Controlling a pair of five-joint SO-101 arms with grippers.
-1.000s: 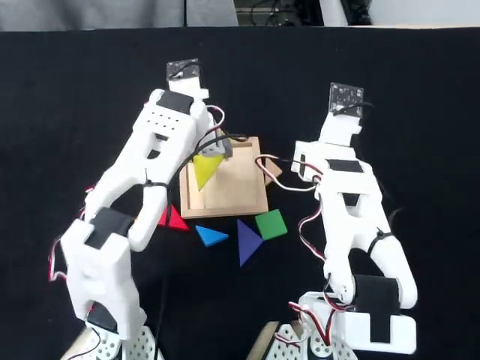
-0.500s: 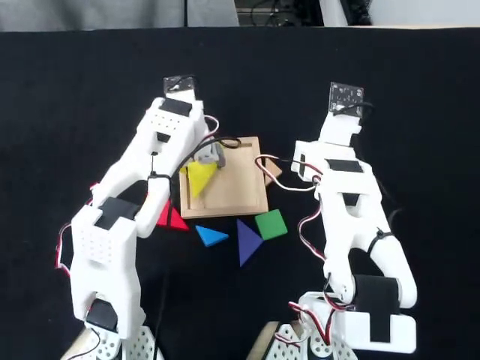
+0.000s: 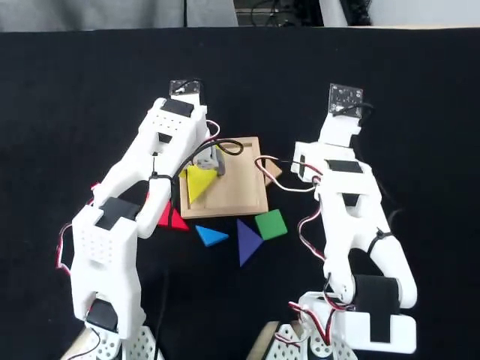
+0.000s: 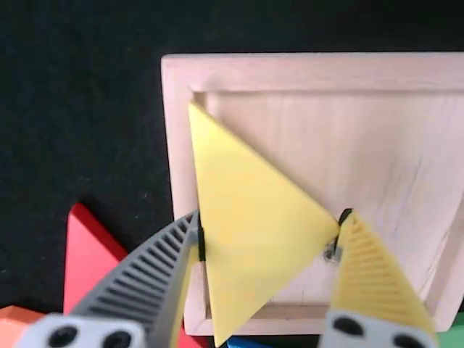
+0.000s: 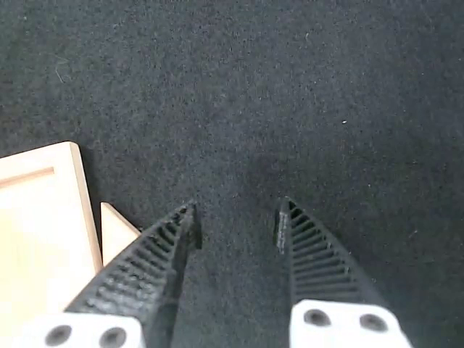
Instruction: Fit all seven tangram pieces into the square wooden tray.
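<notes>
My left gripper (image 4: 267, 235) is shut on the yellow triangle (image 4: 246, 225), holding it by two edges over the square wooden tray (image 4: 377, 145). One corner of the triangle points into an inner corner of the tray and its opposite tip overhangs the rim. In the high view the yellow triangle (image 3: 199, 182) is over the left part of the tray (image 3: 240, 187). My right gripper (image 5: 236, 216) stands open over bare black cloth, beside the tray's edge (image 5: 80, 196) and a pale wooden triangle (image 5: 116, 230).
Loose pieces lie along the tray's near side: a red triangle (image 3: 171, 218), a small blue triangle (image 3: 211, 235), a purple triangle (image 3: 247, 240) and a green square (image 3: 271, 224). The pale wooden piece (image 3: 271, 171) lies at the tray's right. Black cloth covers the table.
My left arm has shifted and brought the yellow triangle down and toward the tray's left side. The right arm has kept still.
</notes>
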